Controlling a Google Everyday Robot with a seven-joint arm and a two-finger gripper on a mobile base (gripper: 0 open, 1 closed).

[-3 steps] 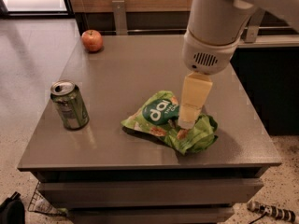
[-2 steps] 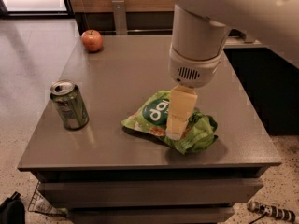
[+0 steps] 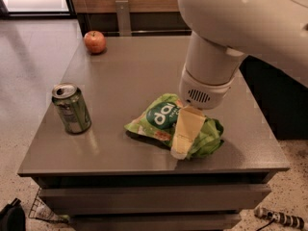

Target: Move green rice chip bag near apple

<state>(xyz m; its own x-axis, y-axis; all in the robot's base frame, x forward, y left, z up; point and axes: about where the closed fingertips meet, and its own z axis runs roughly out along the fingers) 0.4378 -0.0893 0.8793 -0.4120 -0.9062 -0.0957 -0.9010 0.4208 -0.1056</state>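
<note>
Since the earlier frames the arm has swung left and lower, bringing the gripper (image 3: 179, 147) from the right part of the green rice chip bag (image 3: 161, 117) down to its front edge; the gripper now lies against the crumpled bag, and whether it is open or closed cannot be told; the bag rests on the front right of the grey table (image 3: 134, 66); the apple (image 3: 95, 41) sits at the far left corner, well apart; a green soda can (image 3: 71, 108) stands upright at the left edge.

cream pincer (image 3: 179, 148) over green bag (image 3: 161, 115), red apple (image 3: 95, 41)
</note>
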